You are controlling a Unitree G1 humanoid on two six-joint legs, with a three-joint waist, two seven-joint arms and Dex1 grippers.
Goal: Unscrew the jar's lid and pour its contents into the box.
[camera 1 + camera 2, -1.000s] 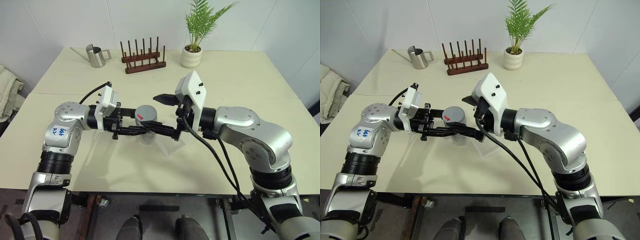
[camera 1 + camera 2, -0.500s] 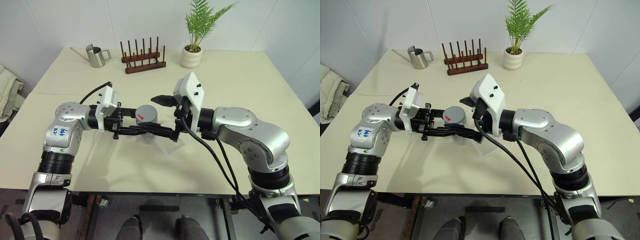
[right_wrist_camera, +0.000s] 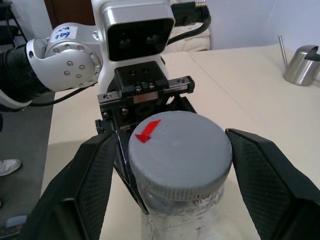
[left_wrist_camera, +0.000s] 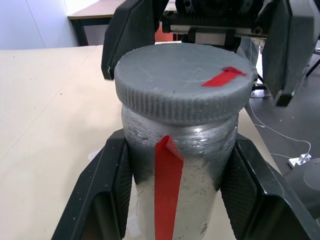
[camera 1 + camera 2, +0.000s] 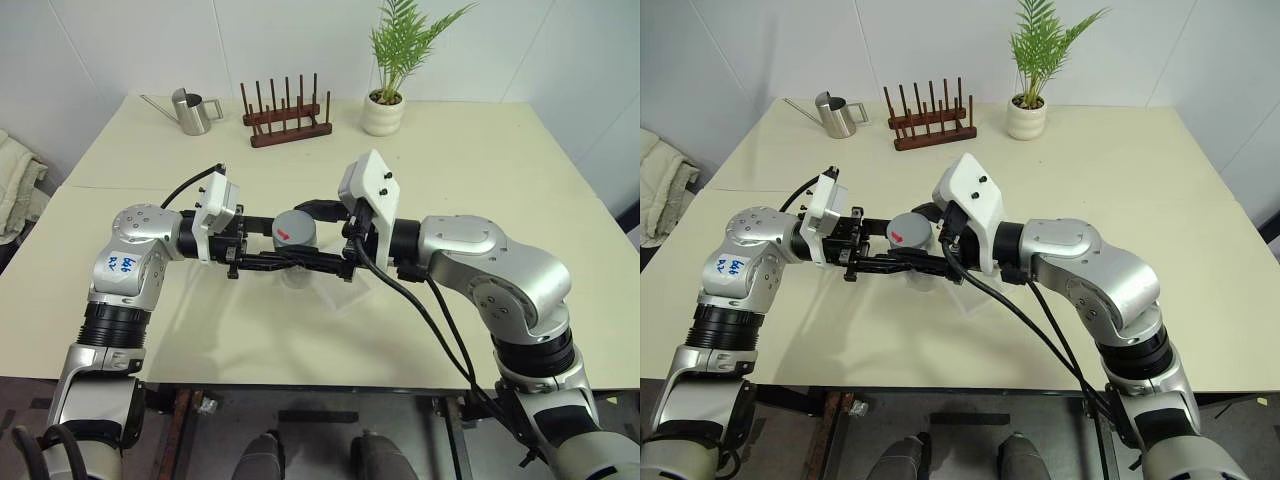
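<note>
My left gripper (image 5: 288, 262) is shut on the body of the silvery-grey jar (image 4: 175, 165), holding it upright a little above the table. A red strip runs down the jar's side. The grey lid (image 4: 180, 80), marked with a red arrow, sits on top of the jar. From the opposite side my right gripper (image 3: 172, 135) reaches in, and its fingers (image 3: 100, 190) flank the lid with slim gaps on both sides. The clear box (image 5: 325, 293) shows faintly on the table under the jar. The jar's wall hides the contents.
At the far side of the cream table (image 5: 480, 160) stand a steel watering can (image 5: 190, 110), a brown peg rack (image 5: 288, 120) and a white plant pot (image 5: 383, 112). A pale cloth (image 5: 18, 185) lies off the table's left edge.
The right gripper's fingers have drawn in from wide open to part open around the lid. The left gripper and the jar have stayed put.
</note>
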